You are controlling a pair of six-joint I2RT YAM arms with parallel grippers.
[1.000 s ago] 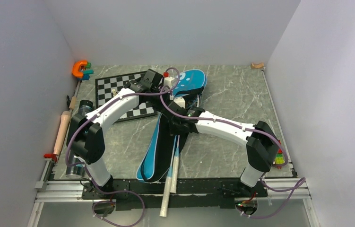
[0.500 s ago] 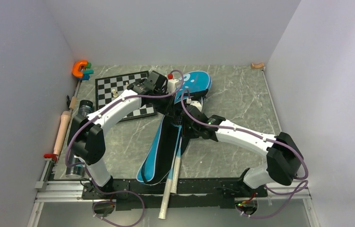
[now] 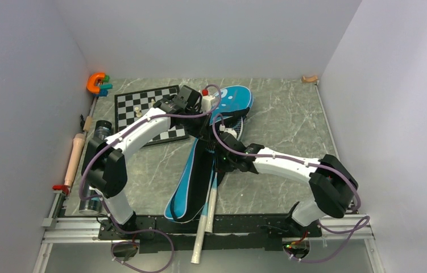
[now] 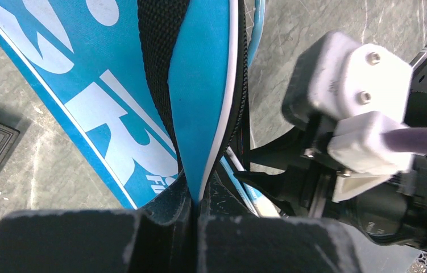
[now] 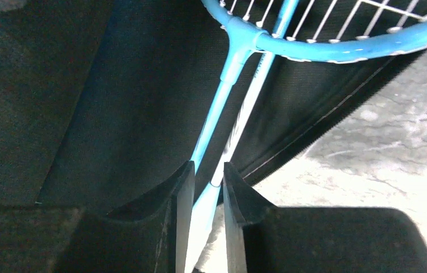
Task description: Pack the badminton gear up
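Note:
The blue bag (image 3: 183, 190) lies diagonally across the table's middle, its white lettering (image 4: 103, 96) showing in the left wrist view. My left gripper (image 3: 204, 126) is shut on the edge of the bag's upper flap (image 4: 199, 85) and holds it raised. Two light-blue rackets (image 3: 231, 122) lie in the open bag, with their pale handles (image 3: 204, 224) sticking out over the near rail. My right gripper (image 3: 221, 162) sits on their shafts. In the right wrist view its jaws are part open round the shafts (image 5: 239, 122), just below the racket frame (image 5: 336, 50). A dark tube (image 3: 100, 128) lies at the left edge, mostly under the left arm.
A chessboard (image 3: 137, 108) with small pieces lies at the back left, and an orange clamp (image 3: 94, 82) sits in the corner behind it. A wooden roller (image 3: 74, 156) lies along the left rail. Small coloured blocks (image 3: 336, 192) rest by the right arm's base.
My right arm reached out toward the racket heads, then drew back down the shafts. Its jaws parted round the shafts. The left gripper kept the flap raised and keeps hold.

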